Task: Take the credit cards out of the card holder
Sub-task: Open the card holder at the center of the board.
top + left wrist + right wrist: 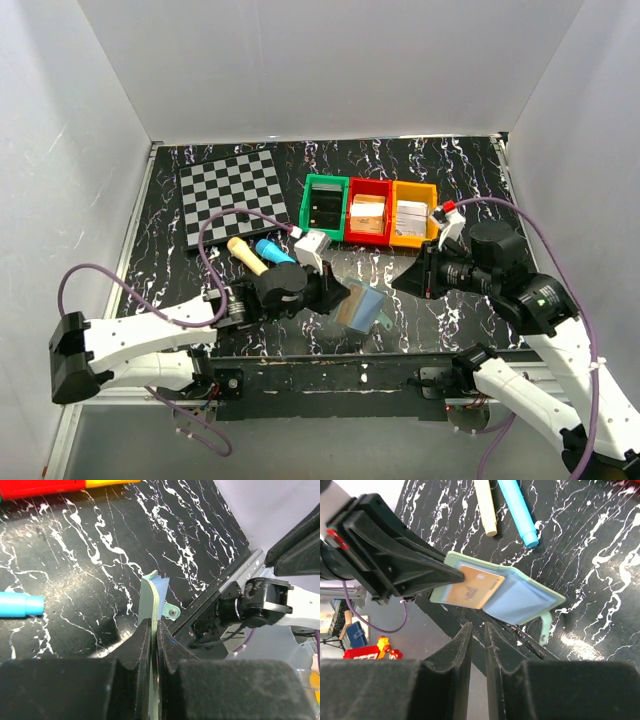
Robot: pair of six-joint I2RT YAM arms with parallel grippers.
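Left gripper point(154, 625) clamps one edge of the card holder point(525, 602); the right gripper point(478, 626) (jaws barely apart, empty) hangs near the holder's exposed credit card point(472, 591). Pinching askew could snag the holder itself or tug it free.

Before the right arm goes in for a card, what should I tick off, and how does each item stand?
1. Left gripper clamped on the edge of the card holder: ok.
2. Holder lies open with a credit card showing on its inner panel: ok.
3. Right gripper empty: ok, nothing between the jaws.
4. Right jaws wide enough to take the card: not ok, only a slim gap.
5. More cards behind the visible one: cannot tell.
6. Blue marker out of the way: ok, it lies apart from the holder.
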